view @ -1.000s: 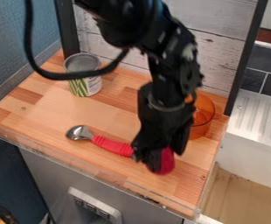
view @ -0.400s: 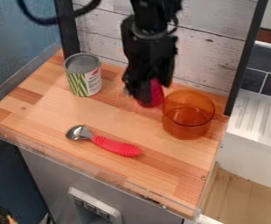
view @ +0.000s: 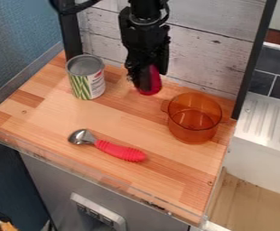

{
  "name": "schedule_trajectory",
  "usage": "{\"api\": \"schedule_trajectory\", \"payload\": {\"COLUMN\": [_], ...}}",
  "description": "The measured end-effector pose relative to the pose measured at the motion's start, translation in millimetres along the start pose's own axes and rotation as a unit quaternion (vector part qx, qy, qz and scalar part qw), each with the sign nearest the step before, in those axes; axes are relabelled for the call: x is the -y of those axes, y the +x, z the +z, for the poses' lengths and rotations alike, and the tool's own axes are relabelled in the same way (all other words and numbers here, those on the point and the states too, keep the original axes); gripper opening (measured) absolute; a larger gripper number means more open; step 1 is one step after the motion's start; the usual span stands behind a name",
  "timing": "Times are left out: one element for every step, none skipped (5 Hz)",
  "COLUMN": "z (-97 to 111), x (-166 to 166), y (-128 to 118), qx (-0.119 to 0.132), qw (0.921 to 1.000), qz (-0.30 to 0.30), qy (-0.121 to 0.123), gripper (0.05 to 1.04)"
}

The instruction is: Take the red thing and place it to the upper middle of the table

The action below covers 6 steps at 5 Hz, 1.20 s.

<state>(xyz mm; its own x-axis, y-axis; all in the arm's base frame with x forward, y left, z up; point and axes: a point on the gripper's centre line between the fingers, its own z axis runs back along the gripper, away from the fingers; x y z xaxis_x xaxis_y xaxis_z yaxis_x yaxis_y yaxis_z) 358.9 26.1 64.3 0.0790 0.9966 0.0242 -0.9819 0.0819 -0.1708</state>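
Black two-finger gripper (view: pixel 143 85) at the back edge's middle of a wooden tabletop (view: pixel 112 119), its fingers grasping a smooth, rounded red object (view: pixel 154 82); whether that touches the wood, I cannot tell. An open metal can (view: pixel 87 80) stands near the back-left corner, a transparent orange pot (view: pixel 194 121) near the right edge. A red-handled metal spoon (view: pixel 119 151) lies nearer the front edge.

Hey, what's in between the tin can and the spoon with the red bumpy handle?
Just bare wooden tabletop between the can and the spoon, in the camera view.
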Motion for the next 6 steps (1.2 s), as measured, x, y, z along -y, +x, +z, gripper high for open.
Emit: {"api": "schedule_trajectory", "payload": {"z": [-25,-37,-47,-56,-64,-61], "x": [10,20,20,19,15,18], "y": [3,11,23,25,25,28], "qx": [-0.008,-0.003,-0.001,-0.002,-0.009,-0.005], "qw": [0.9998,0.9998,0.9995,0.9993,0.9989,0.9991], "qz": [0.000,0.003,0.017,0.014,0.006,0.010], "qy": [0.017,0.021,0.027,0.035,0.045,0.041], "gripper": [0.689,0.689,0.689,0.689,0.689,0.735]}}
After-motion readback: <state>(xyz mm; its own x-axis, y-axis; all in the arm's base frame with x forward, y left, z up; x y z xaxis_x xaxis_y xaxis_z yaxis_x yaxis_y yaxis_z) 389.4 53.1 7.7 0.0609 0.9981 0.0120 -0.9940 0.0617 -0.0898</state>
